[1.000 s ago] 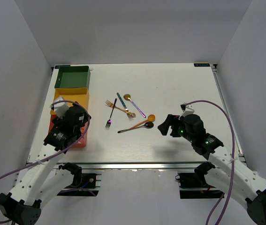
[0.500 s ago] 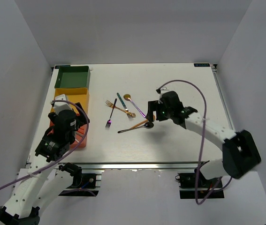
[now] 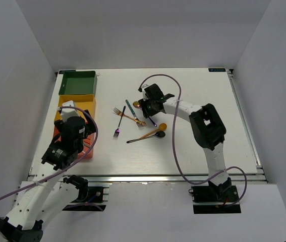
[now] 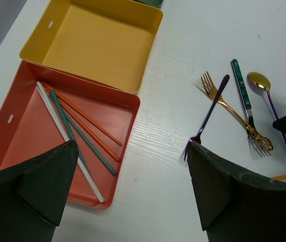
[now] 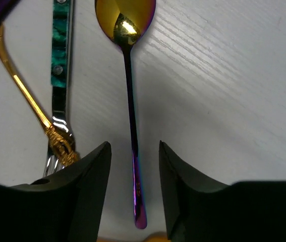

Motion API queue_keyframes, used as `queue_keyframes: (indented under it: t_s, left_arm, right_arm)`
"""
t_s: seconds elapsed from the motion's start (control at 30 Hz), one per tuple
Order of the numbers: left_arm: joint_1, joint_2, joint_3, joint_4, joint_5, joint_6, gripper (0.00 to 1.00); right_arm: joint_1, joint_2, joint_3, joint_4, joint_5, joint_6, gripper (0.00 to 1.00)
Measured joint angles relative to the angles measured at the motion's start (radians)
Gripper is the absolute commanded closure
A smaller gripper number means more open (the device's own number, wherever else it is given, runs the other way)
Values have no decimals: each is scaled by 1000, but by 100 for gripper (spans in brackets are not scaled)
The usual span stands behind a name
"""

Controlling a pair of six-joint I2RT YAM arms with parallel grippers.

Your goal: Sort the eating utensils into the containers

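Left gripper hangs spread wide over the orange-red tray holding chopsticks. Right gripper, jaws partly apart, straddles the purple-handled gold spoon without touching, mid-table beside the teal-handled fork.

White table (grey walls)

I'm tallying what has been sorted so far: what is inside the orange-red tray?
The orange-red tray holds chopsticks: orange, teal and white ones lying diagonally. The left gripper's fingers cover its near corner, so anything lying there cannot be seen.
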Motion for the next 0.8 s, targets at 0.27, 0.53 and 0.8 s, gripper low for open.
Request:
queue_keyframes:
  t_s: [0.27, 0.53, 0.8]
  left_arm:
    - [0, 7, -1, 2, 11, 6, 2]
    - [1, 37, -1, 50, 90, -6, 2]
    - [1, 114, -98, 534, 562, -230, 2]
  right_arm:
    - [11, 100, 103, -42, 40, -63, 100]
    - [11, 32, 29, -35, 64, -26, 100]
    - [6, -419, -214, 105, -177, 130, 100]
